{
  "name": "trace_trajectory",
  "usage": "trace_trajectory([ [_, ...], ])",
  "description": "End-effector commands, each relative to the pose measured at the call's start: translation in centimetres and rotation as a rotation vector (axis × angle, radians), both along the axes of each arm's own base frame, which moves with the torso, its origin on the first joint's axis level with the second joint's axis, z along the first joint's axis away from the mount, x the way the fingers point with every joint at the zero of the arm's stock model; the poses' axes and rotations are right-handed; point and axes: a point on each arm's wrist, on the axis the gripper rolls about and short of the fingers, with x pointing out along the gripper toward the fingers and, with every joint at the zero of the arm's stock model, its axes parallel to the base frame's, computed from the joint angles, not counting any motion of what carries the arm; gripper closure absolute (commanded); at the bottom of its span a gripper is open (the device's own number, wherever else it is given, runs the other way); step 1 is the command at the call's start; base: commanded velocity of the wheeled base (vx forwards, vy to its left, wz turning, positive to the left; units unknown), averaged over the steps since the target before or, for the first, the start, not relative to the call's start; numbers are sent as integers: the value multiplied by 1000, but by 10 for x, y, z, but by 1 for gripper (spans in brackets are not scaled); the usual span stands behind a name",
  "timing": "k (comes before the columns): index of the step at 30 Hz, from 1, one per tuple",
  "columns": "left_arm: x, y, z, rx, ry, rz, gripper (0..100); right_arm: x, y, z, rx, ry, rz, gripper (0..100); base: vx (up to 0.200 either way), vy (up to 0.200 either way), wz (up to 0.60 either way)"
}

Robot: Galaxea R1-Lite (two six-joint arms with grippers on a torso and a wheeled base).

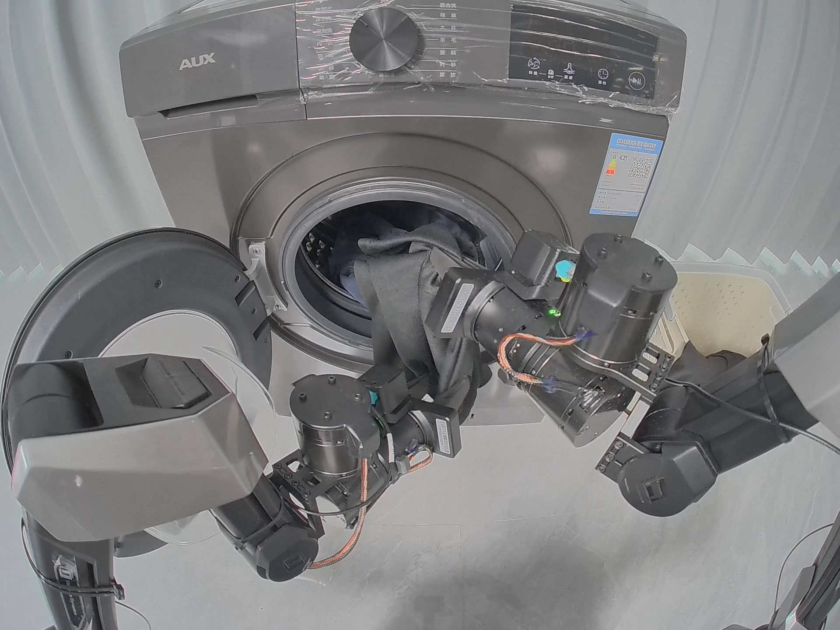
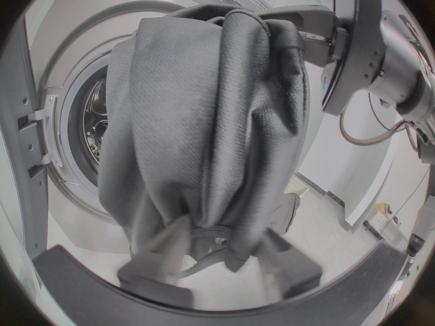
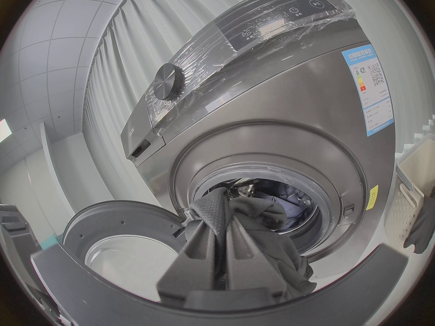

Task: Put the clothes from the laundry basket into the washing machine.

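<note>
A dark grey garment (image 1: 398,308) hangs from the mouth of the washing machine drum (image 1: 319,260). My right gripper (image 3: 222,225) is shut on its upper fold at the drum opening, and cloth bunches over the fingers (image 3: 199,259). Below it my left gripper (image 2: 217,259) is partly open and closing, with the garment's (image 2: 199,136) lower end hanging between its fingers (image 2: 290,268). In the head view the left gripper (image 1: 398,388) sits under the hanging cloth, in front of the machine's lower panel. More clothes (image 3: 290,200) lie inside the drum.
The round door (image 1: 131,308) stands swung open at the left. A cream laundry basket (image 1: 731,304) stands to the right of the machine, with a dark cloth (image 3: 423,227) over its edge. A pale curtain hangs behind, and bare floor (image 1: 525,518) lies in front.
</note>
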Motion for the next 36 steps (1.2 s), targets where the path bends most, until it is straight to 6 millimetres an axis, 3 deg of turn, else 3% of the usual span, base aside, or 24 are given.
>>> trace_trajectory([
  [1,1,2,2,-6,-8,10,100,0,-1,0,1,-2,-2,100,0,0,0],
  [5,-5,5,12,-19,-24,5,100,1,-2,-1,0,-1,-4,100,0,0,0],
  [12,-37,16,35,-1,-55,-44,100,-4,-4,-15,-25,13,15,100,0,0,0],
  [13,-42,16,36,2,-52,-55,100,-6,-4,-15,-22,9,21,0,0,0,0],
  [19,-56,18,43,-8,-62,-82,100,-6,-4,-22,-34,23,31,0,0,0,0],
  [36,-49,28,49,-52,-97,-36,100,3,-24,-18,-39,22,-27,0,0,0,0],
])
